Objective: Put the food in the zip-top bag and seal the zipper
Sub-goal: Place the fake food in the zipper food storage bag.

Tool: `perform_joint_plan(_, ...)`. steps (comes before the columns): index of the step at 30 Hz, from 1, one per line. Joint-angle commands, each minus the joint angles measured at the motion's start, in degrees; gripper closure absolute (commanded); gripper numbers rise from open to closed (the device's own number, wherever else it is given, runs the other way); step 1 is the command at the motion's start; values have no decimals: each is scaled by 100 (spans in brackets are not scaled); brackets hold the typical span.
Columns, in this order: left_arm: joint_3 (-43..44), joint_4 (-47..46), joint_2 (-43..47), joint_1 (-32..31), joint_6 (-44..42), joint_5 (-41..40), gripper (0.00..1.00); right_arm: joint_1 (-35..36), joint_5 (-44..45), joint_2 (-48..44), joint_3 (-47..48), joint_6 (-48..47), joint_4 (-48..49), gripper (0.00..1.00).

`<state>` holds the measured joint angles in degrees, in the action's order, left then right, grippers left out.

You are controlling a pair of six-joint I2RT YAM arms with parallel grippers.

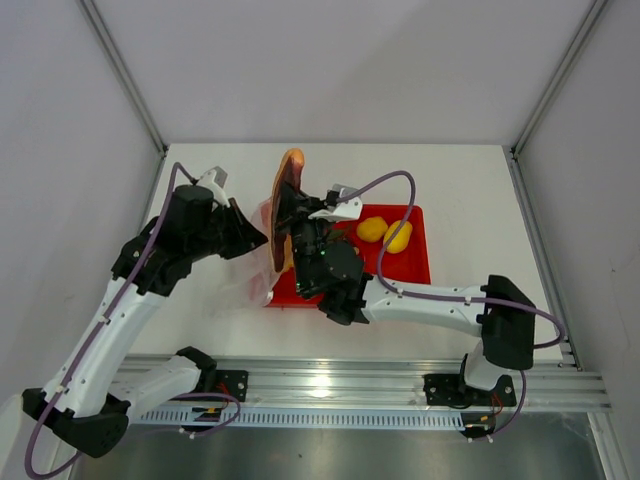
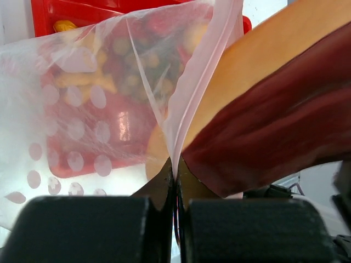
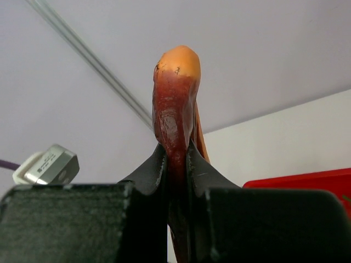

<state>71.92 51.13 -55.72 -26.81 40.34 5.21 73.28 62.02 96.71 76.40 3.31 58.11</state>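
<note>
White surface with one red tray

The white surface is rectangular, with pale walls on its left, far and right sides. A red rectangular tray lies flat on it, near the middle and a little toward the near edge, long sides running left to right. A clear dotted bag hangs at the tray's left end; whether its bottom touches the surface cannot be told. A metal rail runs along the near edge.
</note>
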Motion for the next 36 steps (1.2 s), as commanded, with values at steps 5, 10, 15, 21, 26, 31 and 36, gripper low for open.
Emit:
perform_joint_plan(5,261,-384,149,123,211,32,100,231,-295,-1109,-248,1734,-2540,85)
perform_joint_plan(10,-37,-1025,448,150,176,384,99,213,-1112,-1233,251,2200,-4419,41)
perform_joint_plan(15,-64,-1175,659,167,194,498,100,-84,-1840,-1207,780,3025,-6161,11)
perform_joint_plan(21,-38,-913,764,167,10,350,99,-348,-2060,-1645,744,2817,-6355,13)
perform_joint_plan(26,-126,-658,879,176,-411,-387,100,-1138,-2624,-1839,1114,2929,-7620,17)
perform_joint_plan(31,-134,-385,897,176,-737,-819,99,-2744,-4193,-1946,658,3009,-8200,20)
perform_joint_plan(36,-161,-306,1054,176,-948,-1101,99,-3469,-4989,-1471,385,2570,-8123,23)
